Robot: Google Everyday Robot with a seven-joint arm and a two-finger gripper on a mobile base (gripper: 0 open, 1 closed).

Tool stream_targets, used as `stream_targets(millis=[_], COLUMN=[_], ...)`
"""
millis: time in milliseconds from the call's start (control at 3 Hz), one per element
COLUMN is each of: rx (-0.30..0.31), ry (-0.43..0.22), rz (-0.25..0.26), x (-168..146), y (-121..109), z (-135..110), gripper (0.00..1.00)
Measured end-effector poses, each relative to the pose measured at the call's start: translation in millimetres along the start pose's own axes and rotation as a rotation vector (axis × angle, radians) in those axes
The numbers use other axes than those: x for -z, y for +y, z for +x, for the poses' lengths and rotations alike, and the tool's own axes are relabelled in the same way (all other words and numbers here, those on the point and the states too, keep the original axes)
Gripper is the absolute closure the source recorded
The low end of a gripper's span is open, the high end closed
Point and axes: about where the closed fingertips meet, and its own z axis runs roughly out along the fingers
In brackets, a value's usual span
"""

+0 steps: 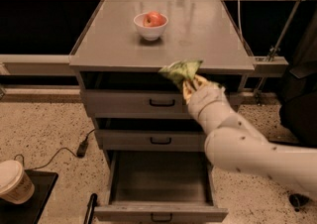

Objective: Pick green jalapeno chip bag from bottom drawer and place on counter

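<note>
The green jalapeno chip bag [182, 71] is crumpled and held in the air at the counter's front edge, right of centre. My gripper [190, 85] is shut on its lower end, with the white arm reaching up from the lower right. The counter [198, 34] is the flat grey top of the cabinet. The bottom drawer [161, 181] is pulled out and its inside looks bare; a small black handle shows on its front.
A white bowl [150, 27] with a red apple [154, 19] stands at the counter's middle back. The two upper drawers [133, 104] are closed. A paper cup [15, 182] on a black tray and a cable lie on the floor at left.
</note>
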Motion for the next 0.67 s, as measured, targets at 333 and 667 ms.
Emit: stream_targets(millis=[333, 667], rx=[0.035, 0.018], ry=[-0.049, -0.095], rz=[0.111, 0.187], x=[-47, -54], y=[-71, -114], z=[-25, -55], gripper=[1.00, 1.00])
